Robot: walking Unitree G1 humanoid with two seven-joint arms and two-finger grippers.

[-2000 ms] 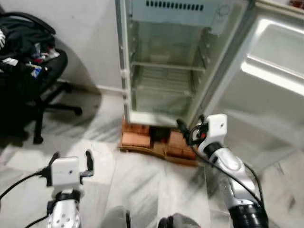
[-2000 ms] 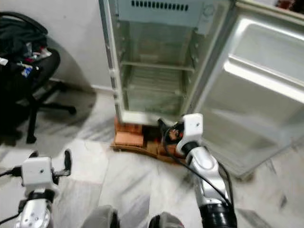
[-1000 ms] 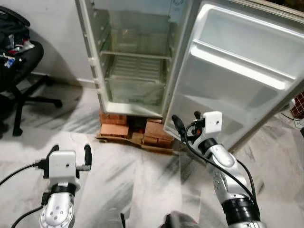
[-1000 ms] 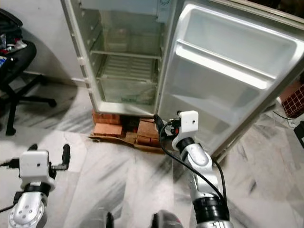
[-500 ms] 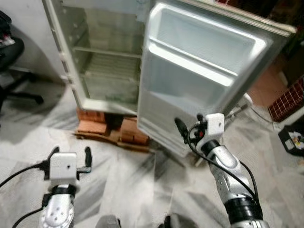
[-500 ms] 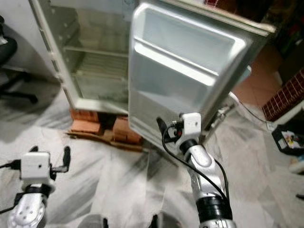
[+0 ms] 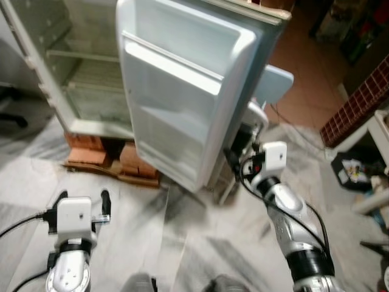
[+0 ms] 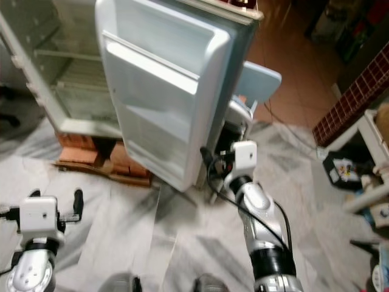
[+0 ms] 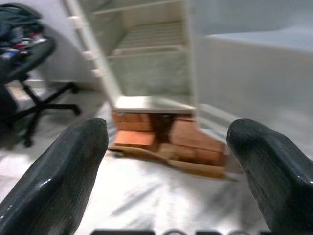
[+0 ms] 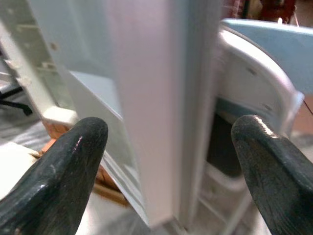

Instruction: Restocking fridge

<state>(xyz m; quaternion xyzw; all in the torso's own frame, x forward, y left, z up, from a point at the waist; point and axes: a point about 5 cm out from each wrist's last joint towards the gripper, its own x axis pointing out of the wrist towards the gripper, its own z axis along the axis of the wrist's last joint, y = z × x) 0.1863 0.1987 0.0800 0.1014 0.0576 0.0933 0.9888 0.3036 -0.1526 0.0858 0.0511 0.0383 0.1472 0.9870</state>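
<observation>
The fridge stands open at the upper left, its wire shelves bare. Its white door swings out into the middle of the view, inner racks facing me. My right gripper is open at the door's lower outer edge; in the right wrist view that edge runs between the two fingers without touching them. My left gripper is open low on the left, above the marble floor, holding nothing. The left wrist view looks between its fingers toward the fridge base.
Red bricks on cardboard prop up the fridge. A pale blue plastic chair stands just behind the door. At the right are a brick-patterned wall, white furniture and clutter on the floor.
The whole view has swung to the right, so the fridge now sits at the left and the door in the middle. My right gripper has moved across to the door's outer edge.
</observation>
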